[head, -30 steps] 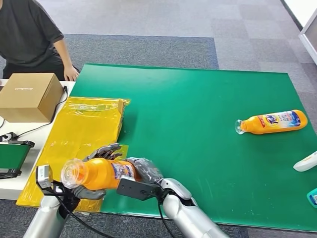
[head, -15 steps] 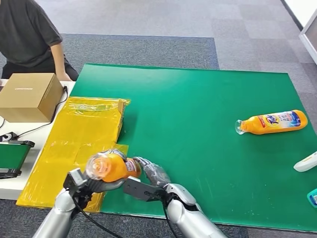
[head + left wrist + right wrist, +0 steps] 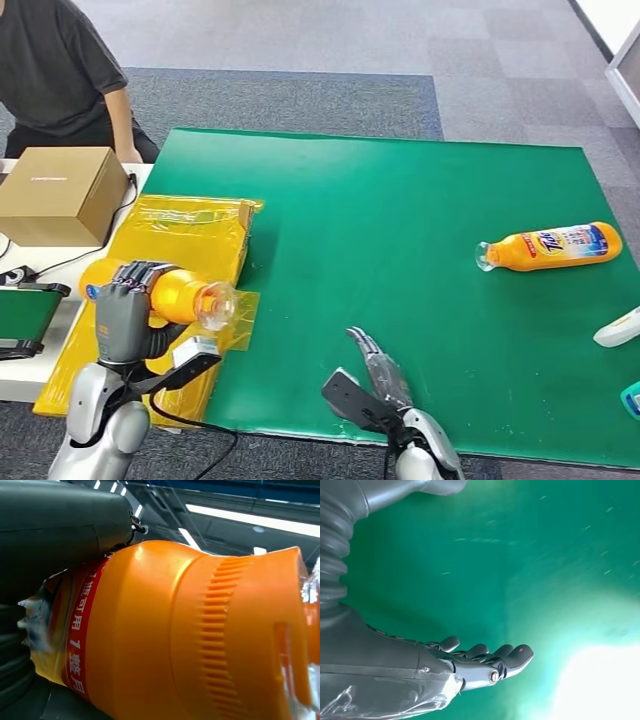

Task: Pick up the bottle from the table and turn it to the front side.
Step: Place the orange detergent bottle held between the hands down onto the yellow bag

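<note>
L hand (image 3: 121,318) grips the orange bottle (image 3: 175,295) round its body, lifted over the yellow plastic sheet (image 3: 181,245) at the table's near-left, clear cap end twd the green mat (image 3: 362,240); thumb (image 3: 64,525) pressed on the label. R hand (image 3: 377,372) holds nothing, fingers (image 3: 497,655) straight & slightly apart, low over the mat's near edge. 2nd orange bottle (image 3: 551,246) lies on its side far right on the mat. Cardboard box (image 3: 60,195) at left, person (image 3: 56,70) behind it

This looks like an office or test room, with grey carpet squares (image 3: 490,60) on the floor, a green table (image 3: 377,250), and a cardboard box (image 3: 60,195).
</note>
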Available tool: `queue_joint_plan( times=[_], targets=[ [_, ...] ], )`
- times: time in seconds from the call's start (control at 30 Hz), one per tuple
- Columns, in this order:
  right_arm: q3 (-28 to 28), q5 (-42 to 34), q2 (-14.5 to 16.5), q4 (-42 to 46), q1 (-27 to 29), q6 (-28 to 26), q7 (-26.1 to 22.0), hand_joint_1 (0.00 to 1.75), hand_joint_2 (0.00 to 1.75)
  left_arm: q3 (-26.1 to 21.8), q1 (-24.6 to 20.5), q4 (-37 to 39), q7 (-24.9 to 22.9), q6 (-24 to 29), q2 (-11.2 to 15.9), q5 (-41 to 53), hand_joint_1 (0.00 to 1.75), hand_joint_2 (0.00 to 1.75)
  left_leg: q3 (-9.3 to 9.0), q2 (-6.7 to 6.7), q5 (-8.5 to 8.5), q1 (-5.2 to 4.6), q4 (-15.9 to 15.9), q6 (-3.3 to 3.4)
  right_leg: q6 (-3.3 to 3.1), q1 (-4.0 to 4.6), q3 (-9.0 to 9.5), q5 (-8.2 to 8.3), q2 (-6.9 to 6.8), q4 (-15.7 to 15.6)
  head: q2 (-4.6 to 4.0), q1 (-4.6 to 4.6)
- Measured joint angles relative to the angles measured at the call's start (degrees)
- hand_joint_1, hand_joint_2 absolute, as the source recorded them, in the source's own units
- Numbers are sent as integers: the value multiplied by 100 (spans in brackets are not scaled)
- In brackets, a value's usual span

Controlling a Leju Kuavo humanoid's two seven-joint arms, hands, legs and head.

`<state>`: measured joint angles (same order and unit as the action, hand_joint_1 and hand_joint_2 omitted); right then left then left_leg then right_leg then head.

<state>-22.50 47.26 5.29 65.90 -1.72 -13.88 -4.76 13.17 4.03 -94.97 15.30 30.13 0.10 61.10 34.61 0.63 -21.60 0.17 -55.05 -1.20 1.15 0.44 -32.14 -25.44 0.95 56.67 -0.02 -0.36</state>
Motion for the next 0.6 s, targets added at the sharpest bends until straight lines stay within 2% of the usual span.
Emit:
queue_joint_plan(
  times=[0.07, 0.2, 0.33, 0.43, 0.53, 0.57, 0.6],
  targets=[
    [132, -37, -24, 149, 120, 16, 8, 0, 175, -45, -21, 12, -420, -261, 78, 196, 175, 175, 0, 0, 1, 0, 0, 0, 0, 0, -2, 0, 0, 0, 0, -1],
    [340, -113, -38, 365, 285, 67, 39, 0, 175, -127, -210, 331, -1327, -1657, 274, 124, 171, 175, 0, -1, 6, 1, 0, -1, -3, 1, -3, 3, 2, 0, 1, 0],
    [415, -190, -38, 424, 339, 163, 21, 0, 175, -196, -441, 966, -1422, -2030, 428, 76, 148, 175, 0, -3, 11, 1, 0, -6, -7, 1, -6, 7, 2, 0, 1, 1],
    [420, -253, -38, 423, 342, 212, -27, 0, 175, -187, -683, 1422, -1280, -2239, 514, 88, 97, 175, 0, -2, 11, 0, 0, -5, -7, 0, -3, 7, 1, 0, 1, 1],
    [422, -319, -38, 404, 324, 263, -97, 0, 175, -104, -989, 1882, -1097, -2419, 604, 113, 27, 175, -5, -2, 11, -1, 1, -4, -7, -1, 4, 7, 0, 0, 1, 0],
    [422, -339, -38, 391, 308, 280, -120, 0, 175, -59, -1081, 2022, -1033, -2460, 634, 122, 9, 175, -9, -2, 12, -1, 1, -4, -7, -1, 7, 7, 0, 0, 1, 0],
    [422, -357, -38, 376, 289, 297, -142, 0, 175, -13, -1160, 2150, -967, -2491, 660, 126, 0, 175, -13, -2, 13, -1, 2, -4, -7, 0, 11, 7, 0, 0, 1, 0]
  ],
)
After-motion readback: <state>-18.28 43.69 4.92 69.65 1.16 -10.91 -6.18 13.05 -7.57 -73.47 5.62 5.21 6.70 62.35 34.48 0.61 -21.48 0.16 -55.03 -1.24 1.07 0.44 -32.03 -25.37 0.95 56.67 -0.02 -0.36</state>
